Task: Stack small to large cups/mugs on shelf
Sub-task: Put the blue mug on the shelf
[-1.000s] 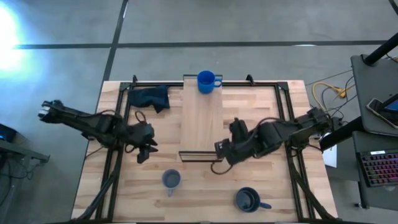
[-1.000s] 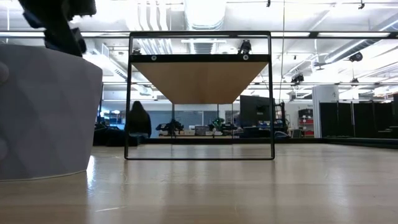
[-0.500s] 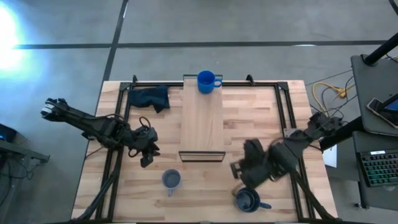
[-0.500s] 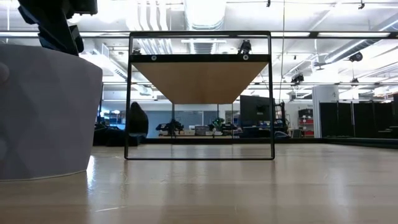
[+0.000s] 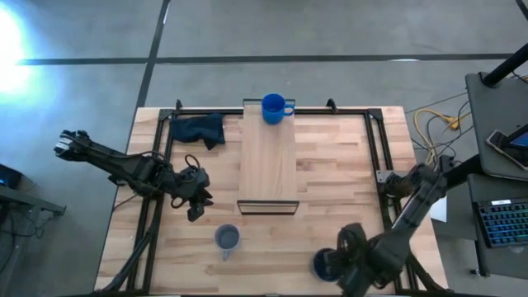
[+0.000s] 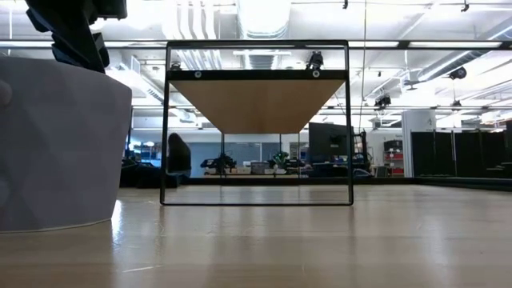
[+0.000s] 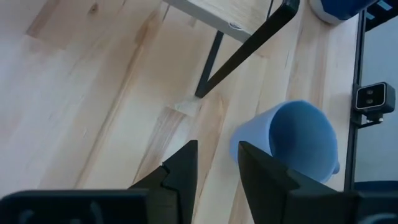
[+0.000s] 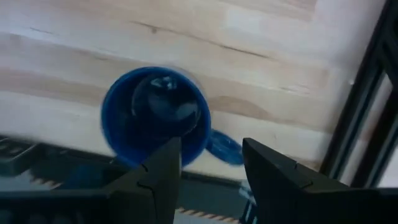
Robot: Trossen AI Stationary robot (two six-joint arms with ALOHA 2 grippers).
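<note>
Tabletop (image 5: 330,165), navy mug (image 8: 155,118) upright

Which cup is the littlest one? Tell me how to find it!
Start at the long light wooden shelf down the middle of the table. Go past its dark-framed near end, a bit toward the left gripper: the small grey-blue mug stands there alone. It is paler and smaller than the bright blue mug on the shelf and the dark navy mug.

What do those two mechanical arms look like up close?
Both arms are dark, nearly black, built of jointed segments. The left arm carries looping black cable near its wrist. Each tool ends in two flat, angular black fingers, as the right tool shows too.
</note>
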